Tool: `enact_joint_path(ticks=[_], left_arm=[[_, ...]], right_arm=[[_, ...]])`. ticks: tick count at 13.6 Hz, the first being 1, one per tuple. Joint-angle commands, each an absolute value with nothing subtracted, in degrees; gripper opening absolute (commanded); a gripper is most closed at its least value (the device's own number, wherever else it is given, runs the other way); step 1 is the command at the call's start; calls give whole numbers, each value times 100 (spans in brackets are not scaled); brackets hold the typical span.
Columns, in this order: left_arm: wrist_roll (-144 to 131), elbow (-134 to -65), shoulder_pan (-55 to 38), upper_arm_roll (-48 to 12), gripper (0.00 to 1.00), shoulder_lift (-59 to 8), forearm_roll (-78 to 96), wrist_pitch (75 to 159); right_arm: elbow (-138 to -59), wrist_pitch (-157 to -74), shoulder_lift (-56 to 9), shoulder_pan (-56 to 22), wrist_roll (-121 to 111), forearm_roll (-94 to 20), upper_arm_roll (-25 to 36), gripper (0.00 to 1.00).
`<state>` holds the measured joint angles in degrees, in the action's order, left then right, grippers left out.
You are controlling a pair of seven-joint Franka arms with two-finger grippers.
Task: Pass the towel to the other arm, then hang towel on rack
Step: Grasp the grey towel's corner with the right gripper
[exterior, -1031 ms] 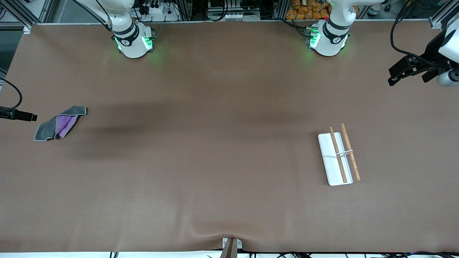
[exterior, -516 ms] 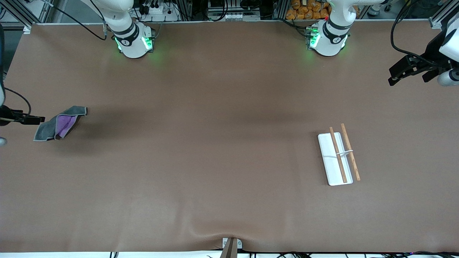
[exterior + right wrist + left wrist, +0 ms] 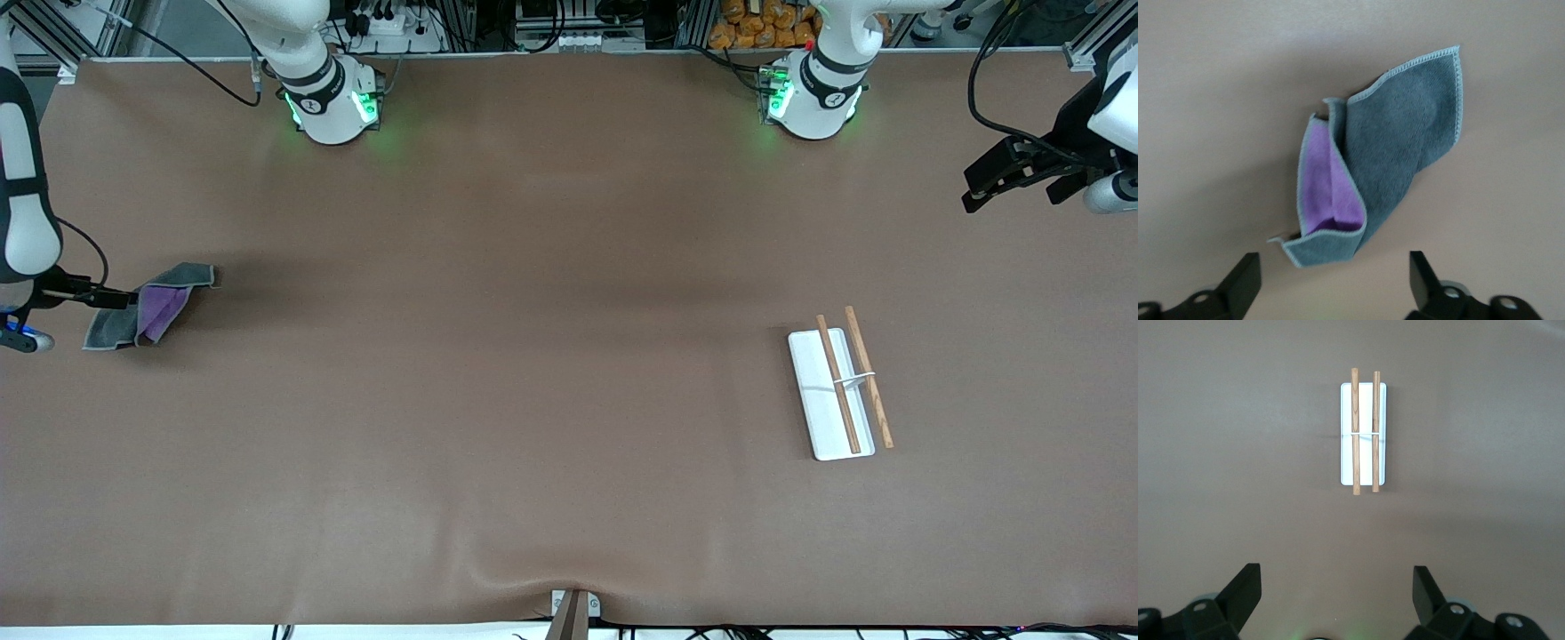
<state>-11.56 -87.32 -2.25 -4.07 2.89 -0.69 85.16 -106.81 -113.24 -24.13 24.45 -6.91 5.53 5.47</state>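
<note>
down at four o'clock from the middle of the surface [image 3: 551,356], nearest the front camera, sits the rack [image 3: 840,382], toward the left arm's end. its flat white tray lies on the surface, and the two brown rods run above it along the eleven-to-five line, joined at mid-length by a thin white bracket. one rod crosses over the tray, the other rides over the tray's long edge on the left arm's side. nothing is touching it.

a little farther from the camera, out at nine o'clock by the right arm's end, there's the towel [image 3: 147,311]. it's lying crumpled on the surface, grey side up, one fold turned back so a wedge of bright purple shows.

and here's the right gripper [image 3: 116,300], low over the towel's outer end, where the grey cloth lies. the right wrist view shows it plainly: the two black fingers are spread wide, the towel crumpled under them and gripped by neither. whether a fingertip touches the cloth, i can't tell.

up at two o'clock, the left gripper [image 3: 1018,191] hangs in the air over the left arm's end of the surface, well apart from the rack. its fingers are wide apart too and hold nothing, and its wrist view looks down on the rack. this arm is waiting.

farthest off, at the twelve o'clock edge, the two arm bases glow green.
</note>
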Motion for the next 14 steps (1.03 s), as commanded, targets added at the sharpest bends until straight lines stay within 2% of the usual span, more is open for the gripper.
enact_joint_path(ticks=[1,2,4,5,7,8,9,12,14], left_arm=[[-1063,-8692,-229,-413,100,281,-53,8543],[-1063,-8701,-229,-413,100,281,-53,8543],[-1063,-8701,-220,-413,100,273,-44,8543],[-1063,-8701,-228,-422,100,272,-44,8543],[-1063,-8701,-229,-422,100,273,-44,8543],[-1063,-8701,-220,-422,100,272,-44,8543],[-1063,-8701,-211,-413,100,272,-53,8543],[-1063,-8692,-202,-413,100,272,-53,8543],[-1063,-8692,-202,-404,100,272,-53,8552]], right_arm=[[-10679,-11671,-2741,2706,-791,589,440,91],[-10679,-11750,-2847,2716,-782,580,439,84],[-10679,-11769,-2970,2742,-782,545,439,56],[-10696,-11769,-3032,2751,-782,519,439,46],[-10723,-11716,-3076,2725,-756,405,439,18],[-10705,-11638,-3041,2690,-704,396,439,7],[-10670,-11506,-3024,2672,-694,396,439,0],[-10609,-11252,-2927,2654,-703,396,413,0],[-10276,-10534,-2813,2523,-686,378,396,0]])
